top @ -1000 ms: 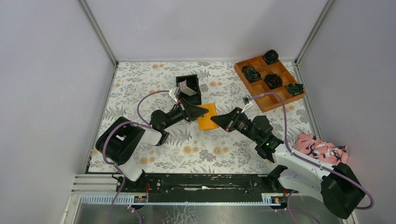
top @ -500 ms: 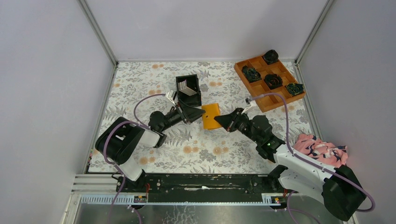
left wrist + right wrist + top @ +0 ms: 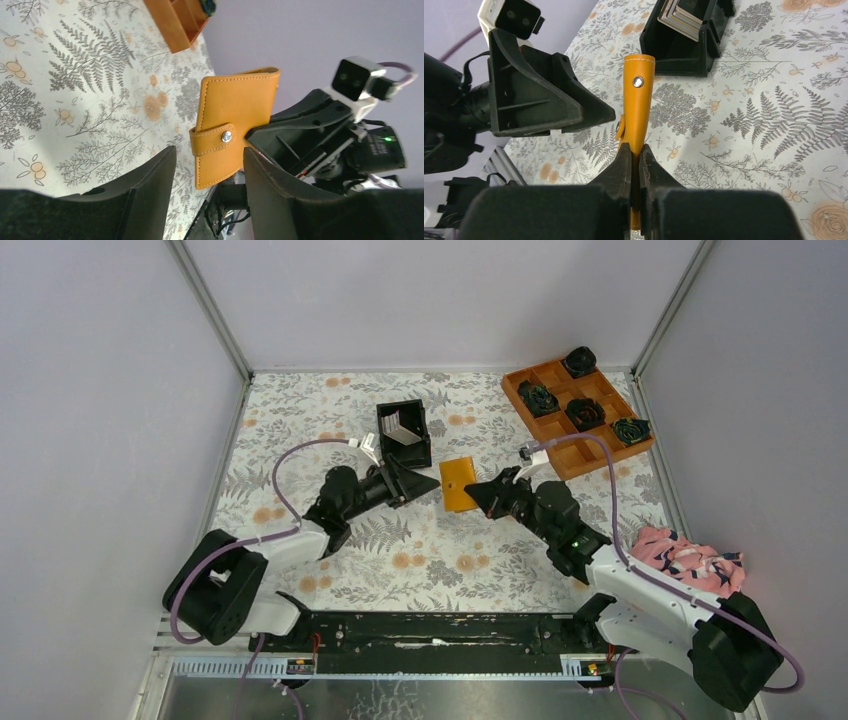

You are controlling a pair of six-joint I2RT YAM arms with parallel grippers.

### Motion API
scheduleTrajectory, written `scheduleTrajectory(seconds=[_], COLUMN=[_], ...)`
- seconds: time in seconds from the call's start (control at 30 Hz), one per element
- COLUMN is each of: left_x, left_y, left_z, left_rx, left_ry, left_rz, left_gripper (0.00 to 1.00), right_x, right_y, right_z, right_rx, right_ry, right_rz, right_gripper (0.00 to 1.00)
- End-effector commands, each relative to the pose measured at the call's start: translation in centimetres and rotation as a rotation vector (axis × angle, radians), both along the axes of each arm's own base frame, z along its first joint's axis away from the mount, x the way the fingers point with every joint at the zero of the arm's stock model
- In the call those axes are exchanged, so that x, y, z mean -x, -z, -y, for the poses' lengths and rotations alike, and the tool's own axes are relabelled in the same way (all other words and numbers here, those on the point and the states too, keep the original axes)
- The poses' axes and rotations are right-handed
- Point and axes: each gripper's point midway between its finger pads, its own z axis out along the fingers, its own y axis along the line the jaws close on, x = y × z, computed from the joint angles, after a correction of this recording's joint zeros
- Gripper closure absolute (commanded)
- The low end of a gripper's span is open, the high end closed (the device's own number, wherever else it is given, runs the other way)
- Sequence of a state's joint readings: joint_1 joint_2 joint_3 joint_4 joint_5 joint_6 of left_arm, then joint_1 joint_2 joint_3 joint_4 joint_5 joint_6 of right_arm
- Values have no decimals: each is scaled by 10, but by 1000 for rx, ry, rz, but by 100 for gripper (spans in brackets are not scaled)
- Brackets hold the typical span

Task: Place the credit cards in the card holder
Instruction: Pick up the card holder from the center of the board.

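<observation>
Arms, two in all, stretch low over the table (image 3: 300, 420) in the overhead view: the left arm (image 3: 290, 540) from the lower left, the right arm (image 3: 600, 560) from the lower right, tips facing each other near mid-table. Between them the one card holder (image 3: 459, 484), folded, is pinched by the right gripper (image 3: 474, 498). The left gripper (image 3: 432, 481) sits just beside it, apart. One black bin (image 3: 412, 452) behind holds the credit cards (image 3: 397, 424), too small to count. One orange tray (image 3: 556, 432) carries four rosettes (image 3: 538, 397); one pink cloth (image 3: 690, 557) lies at the right.

Left wrist view: its jaws stand spread, gripping nothing; the holder lies beyond, its strap snapped.

Right wrist view: its fingers clamp the holder's near edge, the holder seen edge-on.
</observation>
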State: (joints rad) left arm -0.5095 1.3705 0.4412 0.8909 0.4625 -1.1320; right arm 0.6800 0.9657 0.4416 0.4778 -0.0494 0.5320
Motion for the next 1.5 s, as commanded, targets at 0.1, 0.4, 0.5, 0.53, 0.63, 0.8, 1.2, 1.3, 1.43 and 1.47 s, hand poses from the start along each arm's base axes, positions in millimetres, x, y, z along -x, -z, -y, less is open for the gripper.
scheduleTrajectory(seconds=[0.1, 0.4, 0.5, 0.53, 0.63, 0.8, 1.2, 1.3, 1.43, 1.47], left_x=[-1, -1, -1, -1, -2, -3, -4, -4, -3, -3], left_y=[22, 23, 25, 24, 21, 19, 24, 26, 28, 28], left_z=[14, 21, 22, 22, 23, 25, 28, 31, 34, 35], left_rx=[-259, -370, -420, -427, -444, -492, -575, -588, -608, -615], left_ry=[-4, -21, -41, -47, -59, -78, -119, -118, -111, -108], left_rz=[-25, -1, 8, 13, 24, 40, 48, 48, 45, 47], left_gripper=[39, 38, 37, 37, 36, 36, 49, 49, 53, 55], right_x=[-13, -10, -8, -7, -6, -2, 7, 9, 11, 12], right_y=[-26, -18, -20, -19, -19, -17, -21, -22, -22, -22], right_z=[-6, -15, -19, -20, -22, -25, -32, -35, -37, -38], right_rx=[107, 197, 221, 230, 256, 289, 299, 299, 302, 301], right_ry=[34, 46, 40, 39, 39, 36, 10, -1, -9, -13], right_rz=[124, 135, 145, 146, 152, 162, 167, 166, 166, 165], right_gripper=[100, 100, 100, 100, 100, 100, 100, 100, 100, 100])
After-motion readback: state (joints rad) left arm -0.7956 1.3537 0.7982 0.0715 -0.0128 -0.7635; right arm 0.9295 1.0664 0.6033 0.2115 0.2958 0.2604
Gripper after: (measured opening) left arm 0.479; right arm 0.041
